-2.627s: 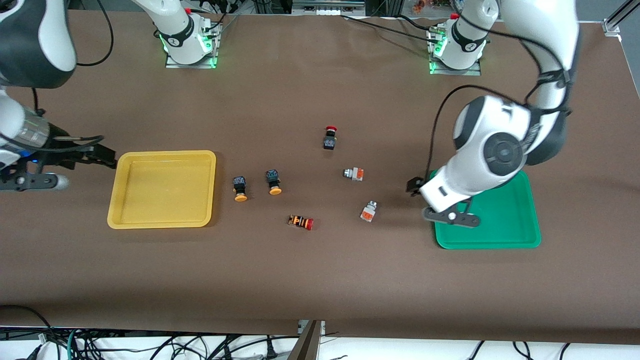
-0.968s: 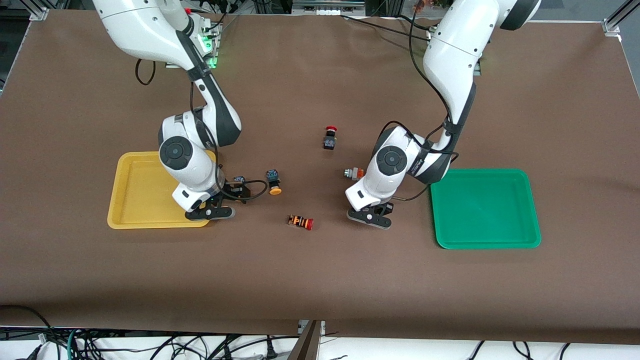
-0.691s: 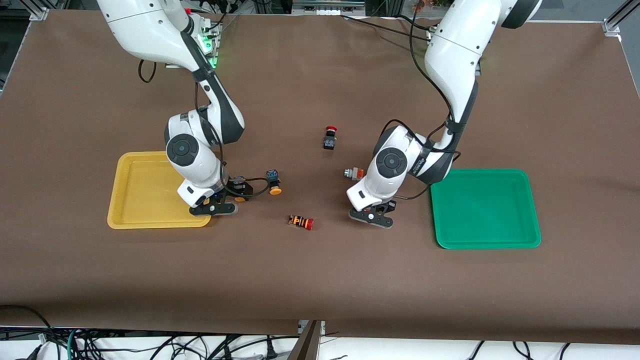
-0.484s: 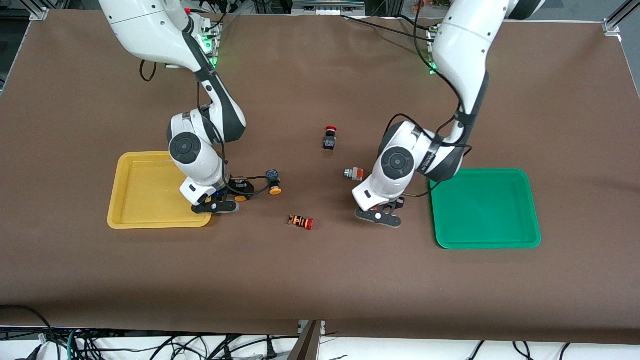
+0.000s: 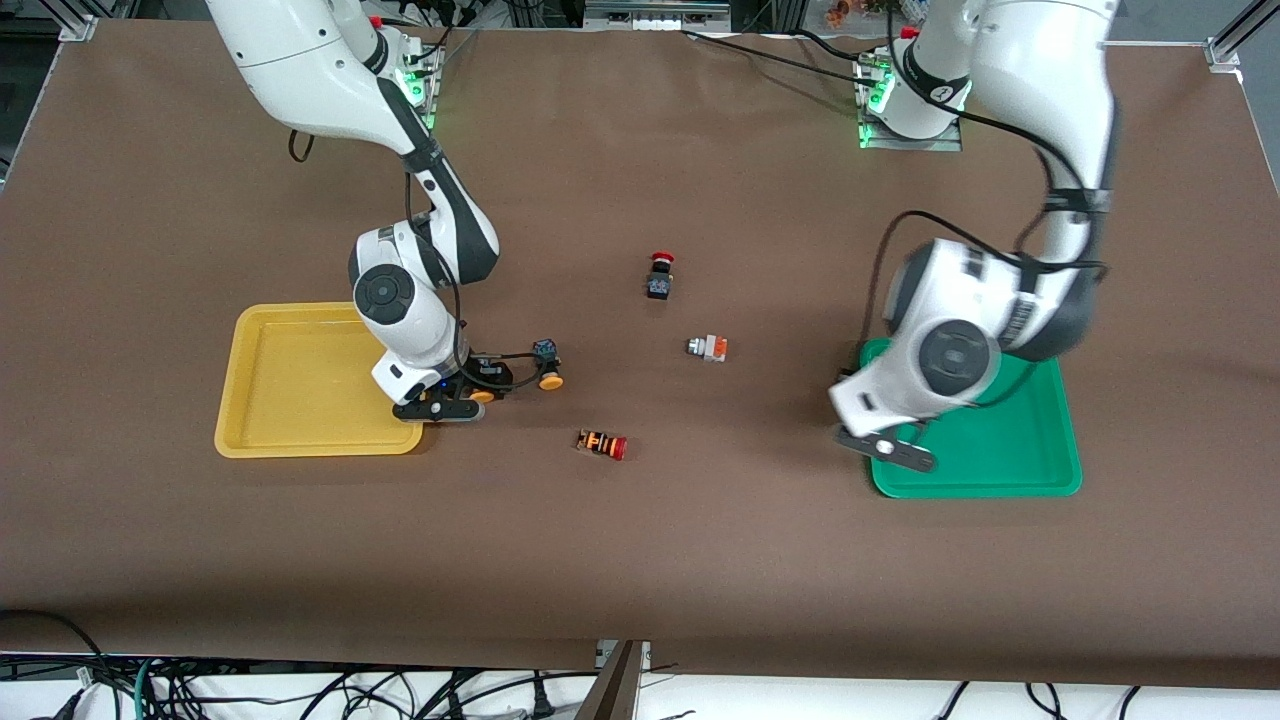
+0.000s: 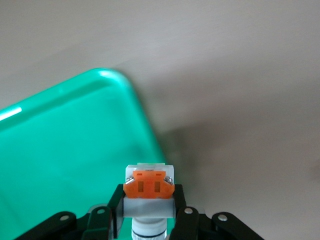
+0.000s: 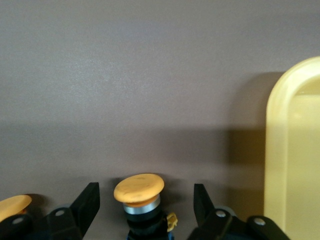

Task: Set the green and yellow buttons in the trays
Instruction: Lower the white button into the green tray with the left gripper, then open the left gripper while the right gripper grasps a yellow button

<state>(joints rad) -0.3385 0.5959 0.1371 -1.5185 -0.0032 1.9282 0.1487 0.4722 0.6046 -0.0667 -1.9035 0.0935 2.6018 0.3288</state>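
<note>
The left hand (image 5: 868, 425) hangs over the edge of the green tray (image 5: 1010, 455) that faces the bench's middle, clamped on a white-bodied button (image 6: 148, 189) with an orange block, whose silver end points back toward the wrist. In the left wrist view the button sits between the two black fingers (image 6: 178, 210), above the tray's rounded corner and rim, with brown bench (image 5: 640, 560) showing beside it. The right hand (image 5: 470, 385) is down at the bench just beside the yellow tray (image 5: 300, 440), on the side facing the bench's middle, its fingers spread apart on either side of a black-bodied button (image 7: 141, 200) with a round orange-yellow cap. In the right wrist view neither finger (image 7: 86, 205) touches that button, and the yellow tray's rim stands close by. The second yellow-capped button (image 5: 546, 366) lies on the bench just beside the right hand, toward the middle. The other white-bodied button (image 5: 708, 347) lies on its side near the bench's centre, well apart from both trays. A black-bodied button with a red cap (image 5: 660, 275) stands farther from the front camera than that one, and an orange-striped button with a red cap (image 5: 602, 444) lies nearer to it. Both trays hold no buttons.
</note>
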